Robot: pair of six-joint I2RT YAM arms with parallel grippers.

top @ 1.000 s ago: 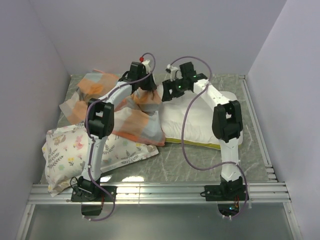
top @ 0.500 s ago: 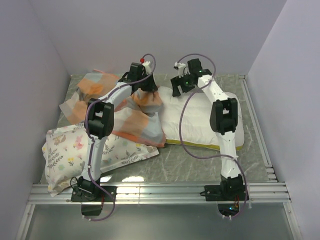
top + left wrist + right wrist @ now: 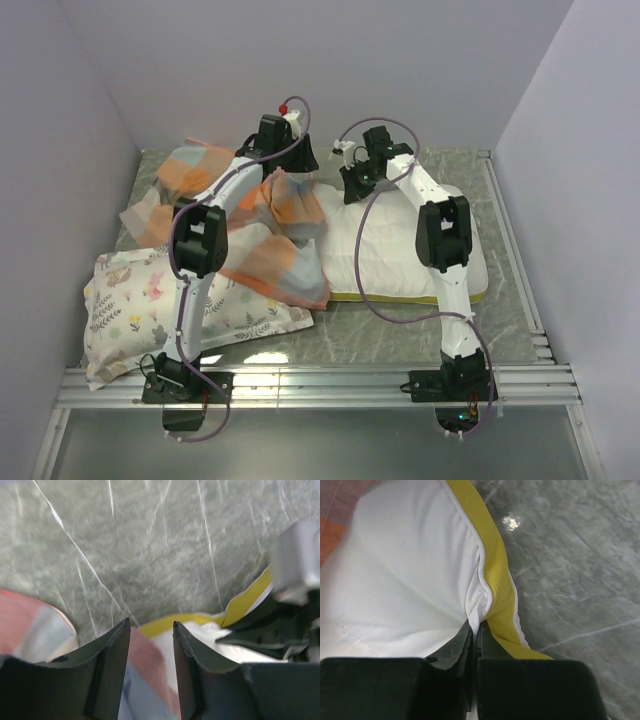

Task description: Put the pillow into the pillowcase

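The cream-white pillow [image 3: 400,250] lies right of centre, its yellow band [image 3: 495,575] running along the edge. My right gripper [image 3: 350,185] [image 3: 477,625] is at the pillow's far left corner, shut on a pinched fold of white cloth beside the band. The checked pillowcase [image 3: 270,255] lies crumpled to the left, overlapping the pillow's left end. My left gripper [image 3: 303,158] [image 3: 150,627] hovers over the pillowcase's far end with its jaws apart. In the left wrist view, blurred peach and blue pillowcase [image 3: 145,680] shows in the gap below the jaws.
A white pillow printed with flowers and deer [image 3: 150,305] lies at the front left, partly under the pillowcase. The marbled grey tabletop [image 3: 380,330] is bounded by lilac walls on three sides. An aluminium rail [image 3: 320,385] runs along the near edge.
The right gripper, open before, has come down and shut on the pillow's edge. The left jaws have parted and risen, and the pillowcase has sagged lower.
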